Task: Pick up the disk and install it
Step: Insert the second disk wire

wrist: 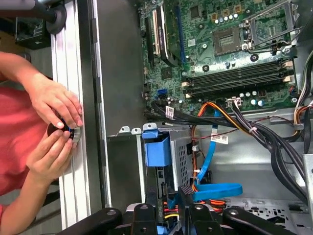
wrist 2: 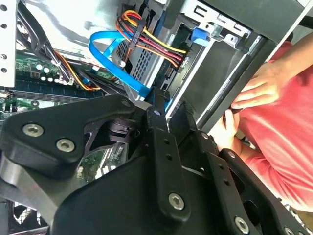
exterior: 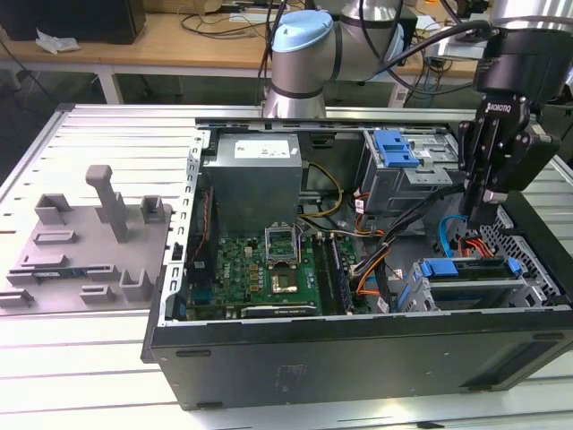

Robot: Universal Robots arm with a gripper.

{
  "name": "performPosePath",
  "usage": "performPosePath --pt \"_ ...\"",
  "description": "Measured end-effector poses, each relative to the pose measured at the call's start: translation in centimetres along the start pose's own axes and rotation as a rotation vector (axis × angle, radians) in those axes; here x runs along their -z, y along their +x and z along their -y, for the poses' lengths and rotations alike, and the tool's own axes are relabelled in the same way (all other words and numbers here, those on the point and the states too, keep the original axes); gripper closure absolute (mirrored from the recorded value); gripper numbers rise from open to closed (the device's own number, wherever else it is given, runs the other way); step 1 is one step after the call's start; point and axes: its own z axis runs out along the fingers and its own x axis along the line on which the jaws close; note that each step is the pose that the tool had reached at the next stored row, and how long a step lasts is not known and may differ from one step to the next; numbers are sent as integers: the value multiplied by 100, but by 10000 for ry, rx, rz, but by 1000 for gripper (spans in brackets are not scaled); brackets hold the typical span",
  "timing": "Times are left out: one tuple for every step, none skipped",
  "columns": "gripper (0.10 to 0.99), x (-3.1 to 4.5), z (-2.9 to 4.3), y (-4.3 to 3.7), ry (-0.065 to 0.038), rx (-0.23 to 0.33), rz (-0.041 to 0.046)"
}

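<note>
The disk [exterior: 470, 279], silver with a blue plastic bracket along its upper edge, lies flat in the drive cage at the exterior view's right front corner of the open computer case [exterior: 358, 345]. My gripper [exterior: 481, 215] hangs just above the back of that cage, among the blue and orange cables. In the first wrist view the disk's blue bracket [wrist: 156, 151] sits in the cage beyond my gripper [wrist: 166, 205], whose fingers stand apart with only cables showing between them. The second wrist view looks along my gripper [wrist 2: 169, 110] toward the blue cable.
A green motherboard [exterior: 269, 269] and a grey power supply box [exterior: 255, 175] fill the case's left half. A blue latch [exterior: 398, 148] tops the rear bay. A grey fixture plate [exterior: 85, 242] lies left of the case. A person's hands [wrist: 54, 117] hold a small dark object at the table's edge.
</note>
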Motion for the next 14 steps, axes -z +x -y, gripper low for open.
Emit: performPosePath --pt "769 -2 0 -2 0 1 -2" --pt "769 -5 0 -4 0 1 -2" --pt "784 -7 0 -7 0 0 0" --pt "851 -10 0 -13 0 0 -2" --pt "918 -11 0 -18 1 0 -5" --pt "925 -10 -1 -18 0 0 -8" --pt "925 -11 0 -19 0 1 -7" --pt "925 -13 -1 -16 -1 1 -3" --pt "925 -17 -1 -11 4 3 101" --pt "925 -22 0 1 12 11 390" --pt "925 -31 2 18 28 15 712" --pt "925 -36 4 28 39 16 871" --pt "925 -41 5 40 47 18 997" --pt "925 -51 7 58 51 19 1140"
